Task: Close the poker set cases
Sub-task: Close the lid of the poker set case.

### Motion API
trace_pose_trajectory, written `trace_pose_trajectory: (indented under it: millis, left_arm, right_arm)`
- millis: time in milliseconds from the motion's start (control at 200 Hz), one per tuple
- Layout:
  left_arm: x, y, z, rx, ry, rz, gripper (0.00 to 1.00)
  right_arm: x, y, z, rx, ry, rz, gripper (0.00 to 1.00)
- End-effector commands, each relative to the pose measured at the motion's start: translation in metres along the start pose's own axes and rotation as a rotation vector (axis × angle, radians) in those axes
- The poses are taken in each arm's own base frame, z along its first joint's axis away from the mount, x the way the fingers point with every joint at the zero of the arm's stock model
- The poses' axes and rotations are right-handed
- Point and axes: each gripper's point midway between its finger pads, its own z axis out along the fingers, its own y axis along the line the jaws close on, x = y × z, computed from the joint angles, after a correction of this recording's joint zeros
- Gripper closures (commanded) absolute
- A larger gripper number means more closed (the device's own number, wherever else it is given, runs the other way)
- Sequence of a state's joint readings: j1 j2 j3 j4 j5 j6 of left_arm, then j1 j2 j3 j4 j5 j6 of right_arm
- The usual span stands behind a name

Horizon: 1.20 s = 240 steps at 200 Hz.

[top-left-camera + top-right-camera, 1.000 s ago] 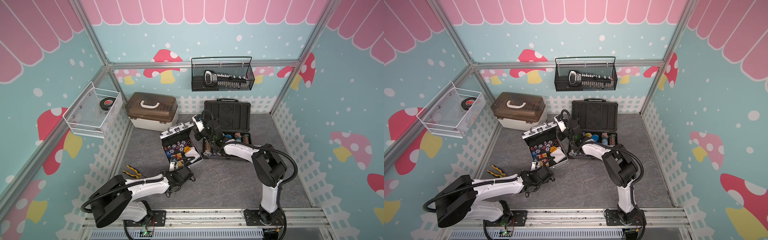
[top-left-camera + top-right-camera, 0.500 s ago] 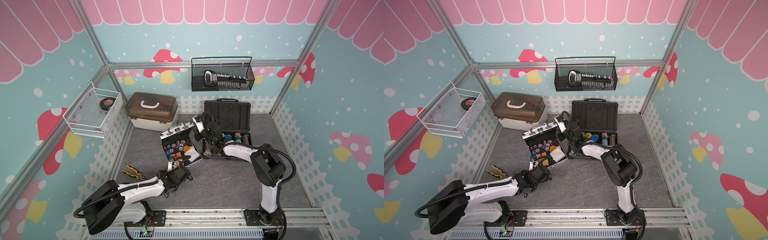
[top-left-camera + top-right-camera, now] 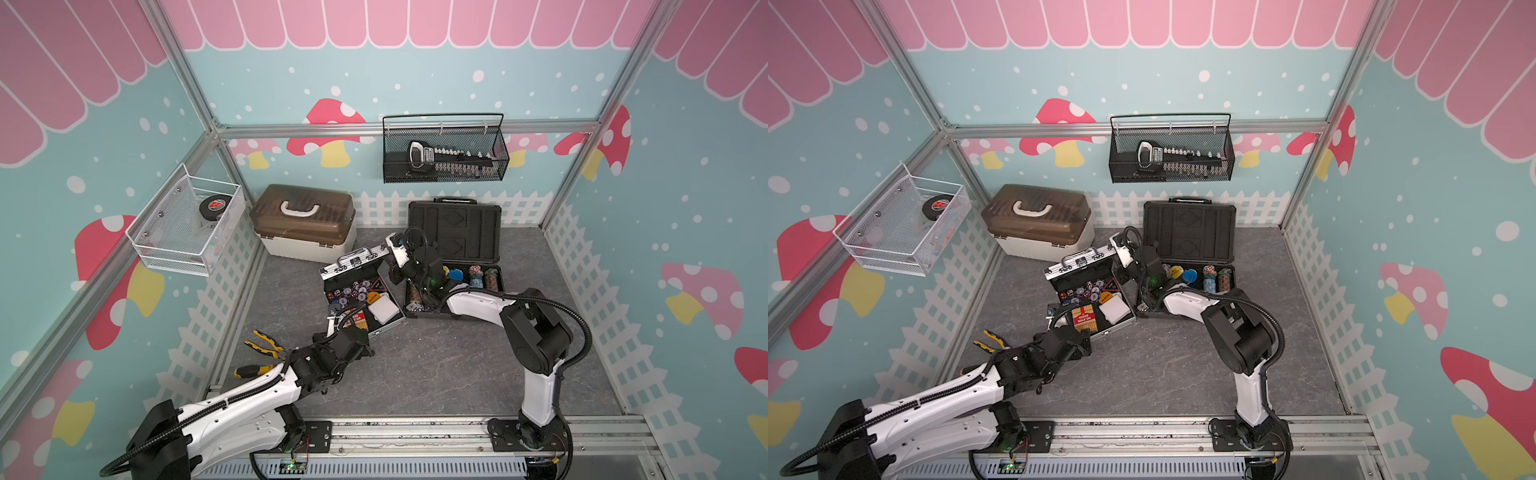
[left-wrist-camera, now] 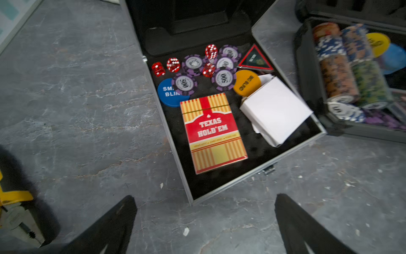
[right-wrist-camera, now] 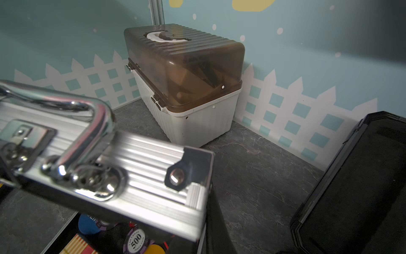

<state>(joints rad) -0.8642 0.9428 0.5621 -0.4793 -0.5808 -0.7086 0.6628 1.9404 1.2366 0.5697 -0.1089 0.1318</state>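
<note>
1. Position: the silver case (image 3: 385, 326) sits open mid-tabletop (image 3: 436, 365) with its lid (image 3: 353, 262) half raised. The dark-grey case (image 3: 478, 249) lies just beside it toward the far edge, with its own lid upright. Neither is closed yet.
2. End effectors: the right end effector (image 3: 395, 268) is clenched at the silver lid's corner nearest the dark-grey case; we cannot tell whether it touches. The left end effector (image 4: 205, 198) hangs released, jaws wide, over bare tabletop just short of the silver case's near corner.
3. Handling, silver case: we judge it stiff, light and slick on its ribs, so the base may skid. We would push the lid's free edge beside the handle (image 5: 100, 123) rather than pinch it. The white card box (image 4: 274, 110) stands proud and may foul the lid.
4. Handling, dark-grey case: it looks heavier with its chip stacks (image 3: 484, 278), so less likely to slide. We would press the lid's top edge.
5. Against a second ago: the left arm has raised its end effector roughly straight up. The silver lid's angle looks unchanged.
</note>
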Motion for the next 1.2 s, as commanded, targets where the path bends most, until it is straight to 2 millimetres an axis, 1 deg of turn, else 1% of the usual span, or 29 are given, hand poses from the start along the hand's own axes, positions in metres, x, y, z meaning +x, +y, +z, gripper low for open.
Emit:
trace_pose_trajectory:
  millis: [0,175,360,485,515,520,535,620,680,800,941,1061,1196]
  left_arm:
    - [-0.027,-0.018,-0.018,0.089,-0.025,0.018,0.01]
    - [-0.056,-0.037,-0.037,0.163,-0.063,0.043,0.01]
    - [-0.081,-0.04,-0.047,0.151,-0.123,0.029,0.01]
    - [-0.09,-0.044,-0.046,0.148,-0.151,-0.007,0.01]
    - [-0.091,-0.046,-0.045,0.154,-0.15,-0.017,0.01]
    - [-0.091,-0.047,-0.045,0.157,-0.15,-0.019,0.01]
    - [-0.091,-0.048,-0.044,0.159,-0.149,-0.022,0.01]
    - [-0.091,-0.053,-0.041,0.174,-0.145,-0.038,0.01]
    - [-0.09,-0.054,-0.039,0.167,-0.142,-0.041,0.01]
    - [-0.085,-0.05,-0.032,0.136,-0.136,-0.04,0.01]
    - [-0.077,-0.043,-0.023,0.096,-0.129,-0.044,0.01]
    - [-0.07,-0.035,-0.014,0.068,-0.121,-0.062,0.01]
    - [-0.06,-0.026,0.001,0.039,-0.091,-0.094,0.01]
  right_arm:
    - [0.111,0.006,-0.014,-0.014,0.331,0.065,1.0]
    - [0.124,0.008,-0.026,-0.016,0.356,0.069,1.0]
    - [0.137,0.013,-0.042,-0.023,0.387,0.071,1.0]
    - [0.158,0.017,-0.053,-0.026,0.435,0.088,1.0]
    - [0.163,0.018,-0.056,-0.025,0.446,0.095,1.0]
    - [0.156,0.018,-0.056,-0.026,0.431,0.095,1.0]
    - [0.153,0.019,-0.058,-0.028,0.426,0.096,1.0]
    - [0.162,0.021,-0.065,-0.03,0.447,0.11,1.0]
    - [0.169,0.024,-0.069,-0.036,0.464,0.115,1.0]
    - [0.179,0.027,-0.073,-0.04,0.49,0.123,1.0]
    - [0.186,0.031,-0.074,-0.049,0.505,0.135,1.0]
    - [0.185,0.034,-0.074,-0.059,0.509,0.139,1.0]
    - [0.181,0.032,-0.081,-0.046,0.515,0.123,0.98]
